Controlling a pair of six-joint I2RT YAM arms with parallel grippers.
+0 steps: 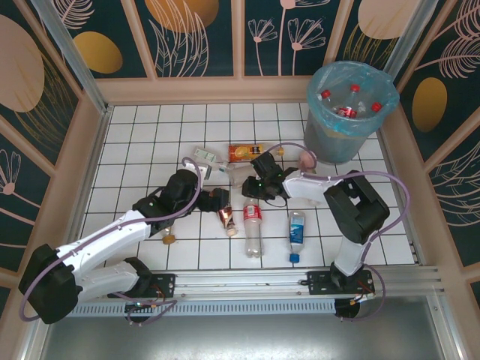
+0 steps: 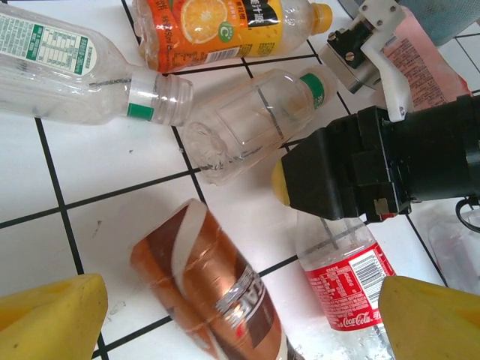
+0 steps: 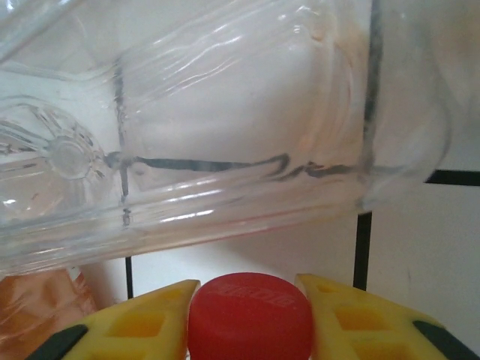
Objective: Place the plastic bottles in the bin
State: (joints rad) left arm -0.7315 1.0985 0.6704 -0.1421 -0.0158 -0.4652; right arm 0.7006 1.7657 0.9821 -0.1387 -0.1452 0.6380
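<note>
Right wrist view: the right gripper [image 3: 247, 304] has its yellow fingers [image 3: 146, 326] clenched on the red cap [image 3: 249, 313] of the red-labelled bottle [image 1: 253, 221]. That bottle lies on the tiles, left of the bin [image 1: 330, 142] and nearer the arm bases. The left gripper [image 2: 240, 319] hangs spread wide over the brown bottle [image 2: 210, 292], farther left of the bin. Several red-capped bottles [image 1: 345, 111] lie inside the bin.

Glossy plastic bottles [image 2: 247, 124], matt red cap [image 3: 249, 315]
</note>
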